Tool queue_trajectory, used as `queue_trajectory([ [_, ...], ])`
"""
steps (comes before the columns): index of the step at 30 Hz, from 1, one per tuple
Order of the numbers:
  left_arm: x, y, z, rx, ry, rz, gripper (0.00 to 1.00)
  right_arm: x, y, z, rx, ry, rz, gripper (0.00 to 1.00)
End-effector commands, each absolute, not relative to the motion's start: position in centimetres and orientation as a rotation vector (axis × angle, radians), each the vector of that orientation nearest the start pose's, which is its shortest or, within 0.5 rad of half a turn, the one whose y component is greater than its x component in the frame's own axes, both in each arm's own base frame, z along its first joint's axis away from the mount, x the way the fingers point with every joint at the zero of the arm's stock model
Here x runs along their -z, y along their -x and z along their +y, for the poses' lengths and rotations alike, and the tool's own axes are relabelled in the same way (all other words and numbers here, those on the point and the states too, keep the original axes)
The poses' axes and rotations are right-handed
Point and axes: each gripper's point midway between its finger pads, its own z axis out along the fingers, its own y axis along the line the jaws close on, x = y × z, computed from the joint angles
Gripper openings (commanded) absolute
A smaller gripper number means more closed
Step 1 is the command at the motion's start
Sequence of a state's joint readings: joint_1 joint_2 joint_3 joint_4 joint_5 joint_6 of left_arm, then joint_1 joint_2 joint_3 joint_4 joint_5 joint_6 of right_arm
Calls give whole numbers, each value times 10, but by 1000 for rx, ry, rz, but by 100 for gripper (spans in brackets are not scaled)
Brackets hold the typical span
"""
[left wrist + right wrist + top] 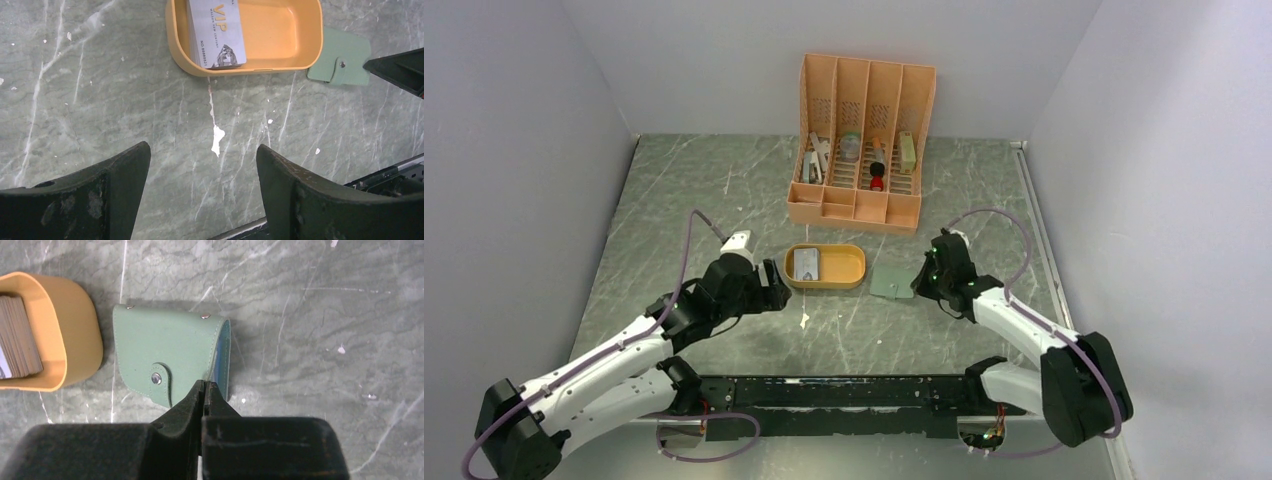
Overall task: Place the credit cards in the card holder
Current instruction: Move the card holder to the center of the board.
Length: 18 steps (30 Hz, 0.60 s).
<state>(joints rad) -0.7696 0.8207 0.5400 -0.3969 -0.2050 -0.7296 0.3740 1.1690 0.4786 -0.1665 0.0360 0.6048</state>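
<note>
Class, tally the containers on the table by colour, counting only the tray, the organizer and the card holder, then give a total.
Orange: 2, the tray and the organizer
Green: 1, the card holder
Total: 3

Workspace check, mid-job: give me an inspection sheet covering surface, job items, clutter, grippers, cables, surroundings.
Surface: marbled grey table, white chip marks.
Job's things: credit cards stacked in orange oval tray; card holder closed, beside tray.
Clutter: orange slotted organizer with small items, at back.
Grippers: left gripper open, empty, near tray; right gripper shut at card holder's edge.
Cables: purple cables looping off both arms.
Surroundings: plain white walls.
</note>
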Motion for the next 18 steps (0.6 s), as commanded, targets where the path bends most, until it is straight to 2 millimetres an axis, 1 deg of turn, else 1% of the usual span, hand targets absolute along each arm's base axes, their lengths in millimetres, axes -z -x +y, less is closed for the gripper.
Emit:
queue_trajectory([
  [1,-108,-192,-176,571,58,2317,82,-39,-236,120,-417,-269,2486,0],
  [3,-108,-190,-175,577,59,2318,82,-44,-229,129,-455,-239,2502,0],
  [6,-107,-188,-174,578,56,2321,82,-50,-216,138,-461,-193,2525,0],
  [8,-108,-187,-175,584,52,2321,82,-52,-206,140,-428,-164,2544,0],
  [10,-107,-187,-176,593,49,2324,82,-53,-191,152,-435,-102,2563,0],
  [12,-107,-186,-177,598,44,2326,82,-49,-179,162,-440,-55,2604,0],
  [15,-107,-185,-180,615,33,2327,82,-47,-165,175,-452,59,2638,0],
  [18,-109,-181,-188,674,-18,2323,83,-45,-156,191,-497,213,2652,0],
])
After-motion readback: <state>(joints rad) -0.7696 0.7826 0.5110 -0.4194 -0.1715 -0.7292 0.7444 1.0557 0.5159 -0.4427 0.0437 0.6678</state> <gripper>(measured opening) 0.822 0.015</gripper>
